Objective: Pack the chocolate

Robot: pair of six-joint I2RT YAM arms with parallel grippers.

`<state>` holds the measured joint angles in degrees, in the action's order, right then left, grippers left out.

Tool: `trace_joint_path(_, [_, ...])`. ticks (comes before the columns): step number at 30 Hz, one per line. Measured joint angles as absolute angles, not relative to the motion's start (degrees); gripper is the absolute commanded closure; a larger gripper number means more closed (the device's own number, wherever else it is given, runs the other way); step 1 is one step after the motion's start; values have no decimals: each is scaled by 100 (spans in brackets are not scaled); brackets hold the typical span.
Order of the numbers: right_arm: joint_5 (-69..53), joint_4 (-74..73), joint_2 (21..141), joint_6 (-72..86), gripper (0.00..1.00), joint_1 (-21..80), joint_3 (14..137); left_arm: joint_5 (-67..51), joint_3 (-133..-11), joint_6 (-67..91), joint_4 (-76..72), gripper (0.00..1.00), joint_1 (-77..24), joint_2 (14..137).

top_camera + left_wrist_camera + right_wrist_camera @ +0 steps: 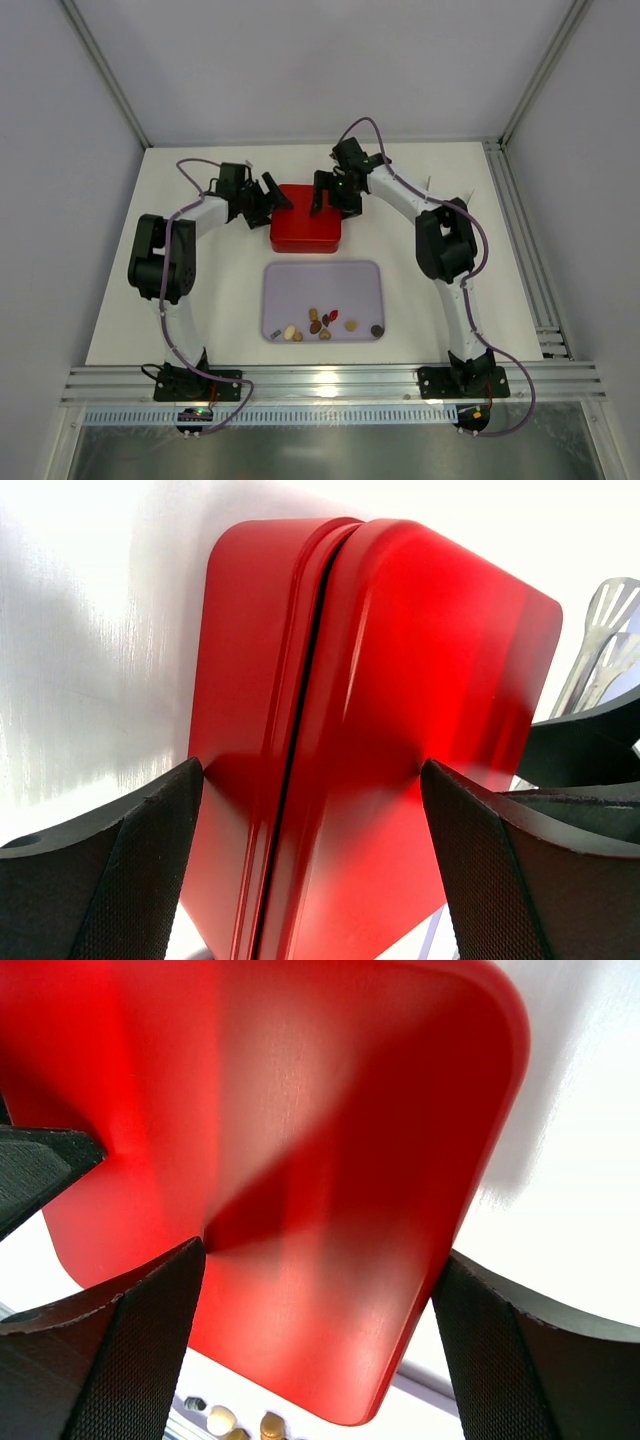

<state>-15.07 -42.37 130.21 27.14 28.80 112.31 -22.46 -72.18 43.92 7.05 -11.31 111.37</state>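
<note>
The chocolate is several small brown, tan, cream and one reddish sweets lying loose at the near side of the lilac tray; a few show in the right wrist view. The red box stands closed behind the tray, its lid seam visible in the left wrist view. My left gripper is open at the box's left edge, its jaws spread over the lid. My right gripper is open over the box's far right part. Neither holds anything.
Both arms curve in from the table's sides and meet over the red box. The right gripper's fingers show close beside the left gripper. Metal rails run along the near edge and the right side.
</note>
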Motion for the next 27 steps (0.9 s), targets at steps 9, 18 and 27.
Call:
trace_joint_path(9, [-1022,-4392,12980,2709,9,3030,11343,-2244,-7120,4659,563,14,-1131,11078])
trace_joint_path(18, [-491,-4797,12980,2663,9,3247,11581,-2248,-7032,4829,458,14,-1131,11017])
trace_joint_path(27, [-427,-4875,12980,2661,9,3280,11594,-2235,-6954,4921,368,16,-1131,10995])
